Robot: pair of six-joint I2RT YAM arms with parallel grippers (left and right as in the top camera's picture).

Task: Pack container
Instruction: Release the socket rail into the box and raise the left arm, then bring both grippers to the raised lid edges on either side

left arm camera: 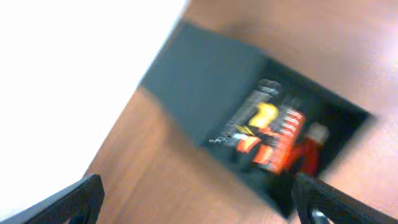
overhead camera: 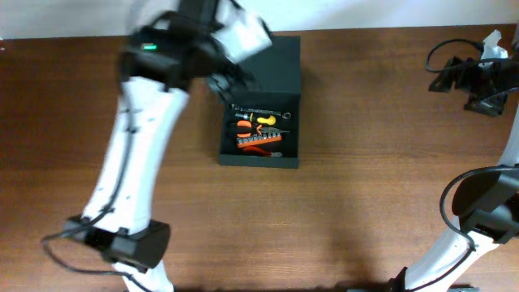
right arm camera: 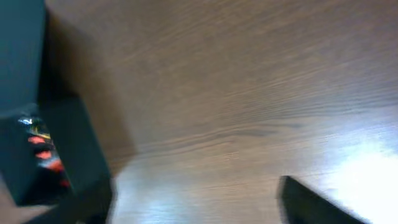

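Note:
The dark container (overhead camera: pixel 258 160) stands open at mid-table, its flat lid (overhead camera: pixel 274 69) laid back toward the far edge. Orange, yellow and red hand tools (overhead camera: pixel 259 133) lie inside. My left gripper (overhead camera: pixel 224 81) hovers over the lid's left side, open and empty. The blurred left wrist view shows its fingers (left arm camera: pixel 199 202) spread wide over wood, with the container (left arm camera: pixel 205 87) and the tools (left arm camera: pixel 273 137) beyond. My right gripper (overhead camera: pixel 474 77) is far off at the back right, open and empty (right arm camera: pixel 196 199). Its view shows the container (right arm camera: pixel 71 146) at the left.
The brown wooden table (overhead camera: pixel 365 203) ends at a white strip along the far edge (overhead camera: pixel 365 12). A cable loops beside the right gripper (overhead camera: pixel 442 61). The left arm's base (overhead camera: pixel 134 243) sits at the front left, the right arm's base (overhead camera: pixel 478 211) at the front right.

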